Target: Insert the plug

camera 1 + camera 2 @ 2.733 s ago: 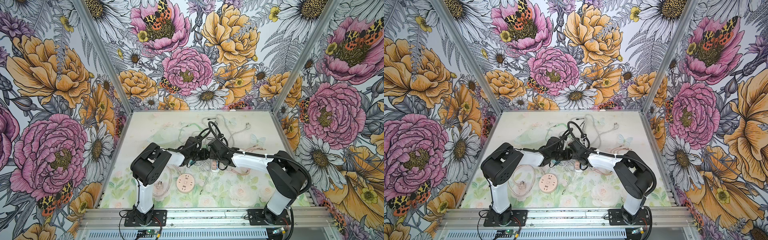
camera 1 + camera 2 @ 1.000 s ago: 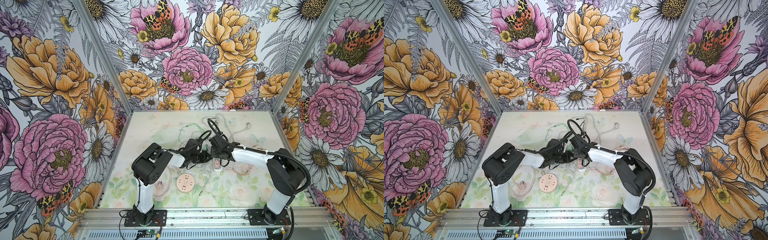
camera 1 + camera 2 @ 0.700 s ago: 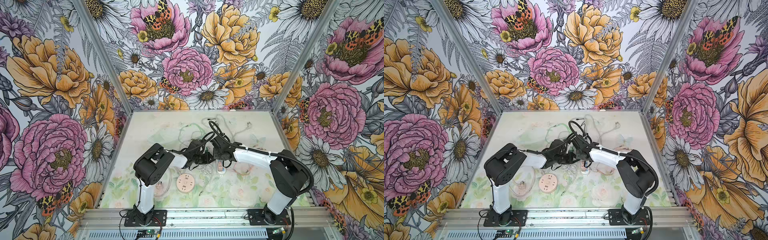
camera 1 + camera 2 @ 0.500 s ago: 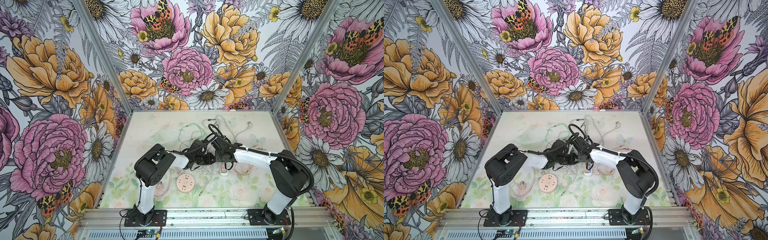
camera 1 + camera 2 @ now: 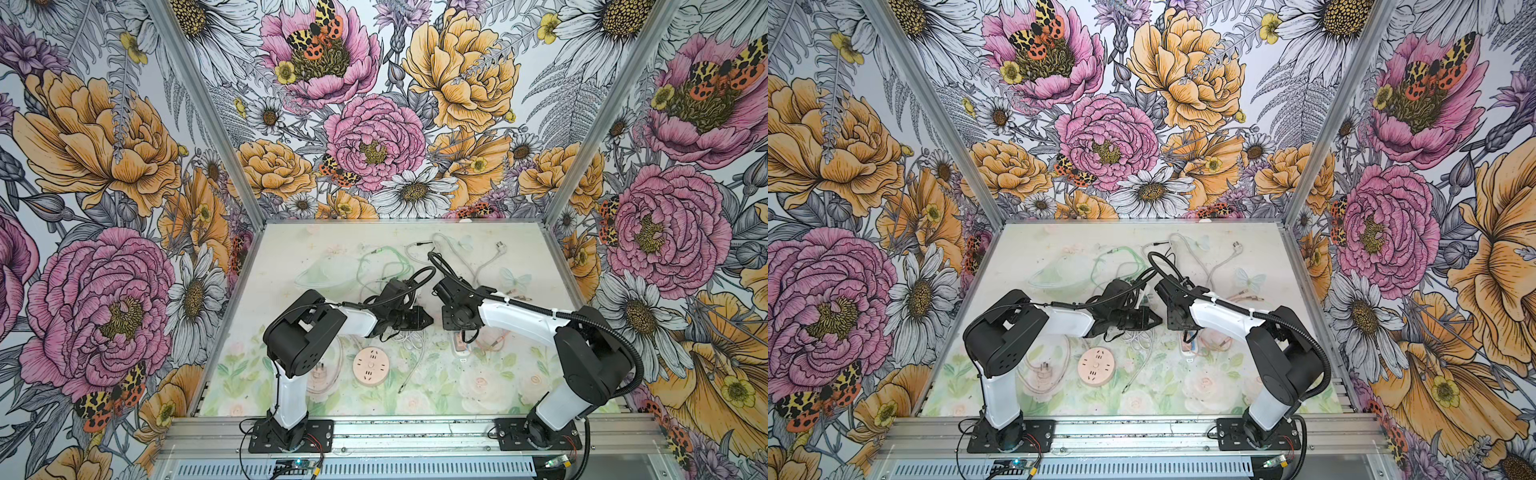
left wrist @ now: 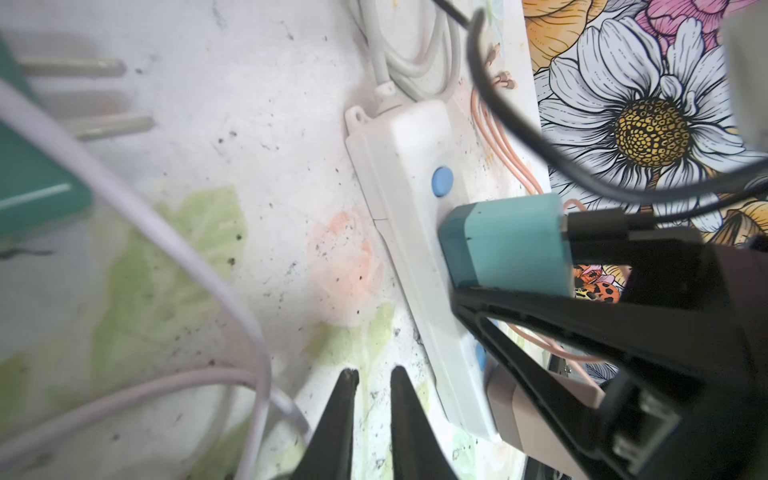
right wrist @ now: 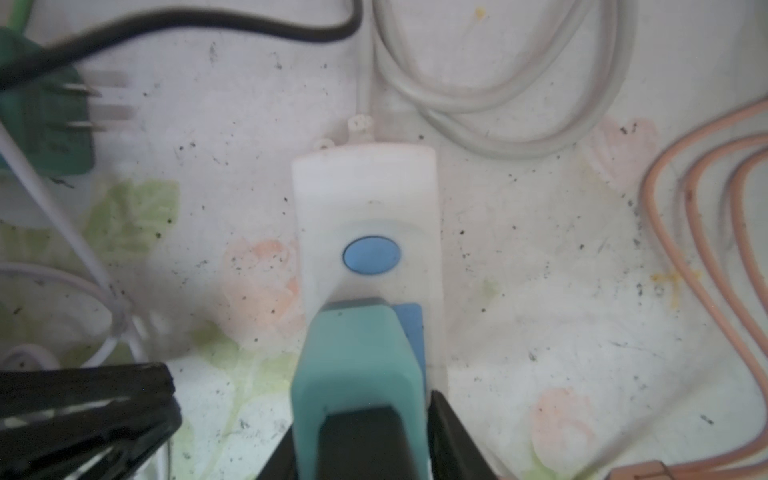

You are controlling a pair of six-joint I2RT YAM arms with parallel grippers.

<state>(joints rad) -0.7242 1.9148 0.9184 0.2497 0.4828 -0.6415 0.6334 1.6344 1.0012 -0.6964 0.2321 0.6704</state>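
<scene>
Right wrist view: teal plug (image 7: pixel 357 353) sits in white power strip (image 7: pixel 365 199).

I am looking at a plug (image 7: pixel 357 365) of smooth, matt teal plastic and a power strip (image 7: pixel 365 195) of smooth white plastic with a slight sheen. The table (image 7: pixel 540 270) is looking matt and gritty with dark specks. My left gripper (image 6: pixel 371 378) is showing matt black plastic, and the blurred prongs (image 6: pixel 108 124) are looking like dull metal.

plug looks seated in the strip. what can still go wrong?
1. The right gripper flanks the teal plug; any contact while backing off may tilt or unseat it.
2. The white power strip lies unheld, the part-open left gripper clear of it; it may shift.
3. The black cable beside the plug may snag.
</scene>
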